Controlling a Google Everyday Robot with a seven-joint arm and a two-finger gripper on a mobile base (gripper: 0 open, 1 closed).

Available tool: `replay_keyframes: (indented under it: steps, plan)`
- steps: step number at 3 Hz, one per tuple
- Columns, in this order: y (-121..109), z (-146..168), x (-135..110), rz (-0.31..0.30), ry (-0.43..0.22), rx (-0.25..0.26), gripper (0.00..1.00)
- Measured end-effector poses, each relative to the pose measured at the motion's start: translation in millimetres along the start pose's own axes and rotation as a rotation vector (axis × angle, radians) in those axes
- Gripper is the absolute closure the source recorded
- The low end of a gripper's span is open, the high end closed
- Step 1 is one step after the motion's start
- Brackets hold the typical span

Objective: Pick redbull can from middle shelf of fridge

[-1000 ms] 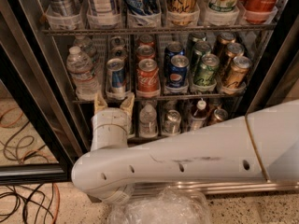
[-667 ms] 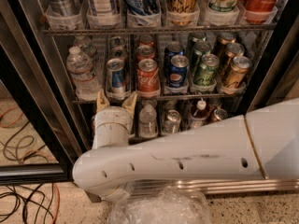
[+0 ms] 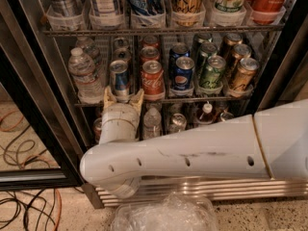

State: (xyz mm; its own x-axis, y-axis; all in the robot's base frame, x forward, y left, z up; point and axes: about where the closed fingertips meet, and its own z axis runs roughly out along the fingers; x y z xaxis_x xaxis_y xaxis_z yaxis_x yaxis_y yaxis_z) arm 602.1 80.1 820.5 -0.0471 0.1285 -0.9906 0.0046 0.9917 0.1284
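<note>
A speckled floor (image 3: 274,215) with loose cables (image 3: 24,201) at the frame's eight o'clock lies before the fridge (image 3: 33,109), whose black frame runs down the left side above a slatted steel base (image 3: 226,186). On the middle shelf (image 3: 192,99), reading from left to right, stand a water bottle (image 3: 84,73), then the redbull can (image 3: 119,77), then a red Coke can (image 3: 152,80), a dark-blue Pepsi can (image 3: 183,73), a green can (image 3: 211,72) and a bronze can (image 3: 243,73), with further rows behind them. The redbull can stands upright at the rack's front edge, the bottle at its nine o'clock and the Coke can just beside it at three o'clock. The gripper (image 3: 123,97) sits at the can's six o'clock, at the shelf's front rim, its two pale fingers (image 3: 109,98) spread apart and pointing toward twelve, one below each side of the can's base; no grip on the can shows. The white arm (image 3: 192,150) runs from the wrist toward four o'clock and out of the frame's right edge, covering much of the lower rack of small bottles (image 3: 152,121). A crinkled clear plastic container (image 3: 163,215) lies at the frame's six o'clock.
</note>
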Motion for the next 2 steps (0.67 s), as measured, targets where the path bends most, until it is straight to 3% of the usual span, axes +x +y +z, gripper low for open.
replay_keyframes:
  steps: [2]
  plan:
    - [0.4,10.5,-4.1,0.002,-0.005,-0.004,0.32]
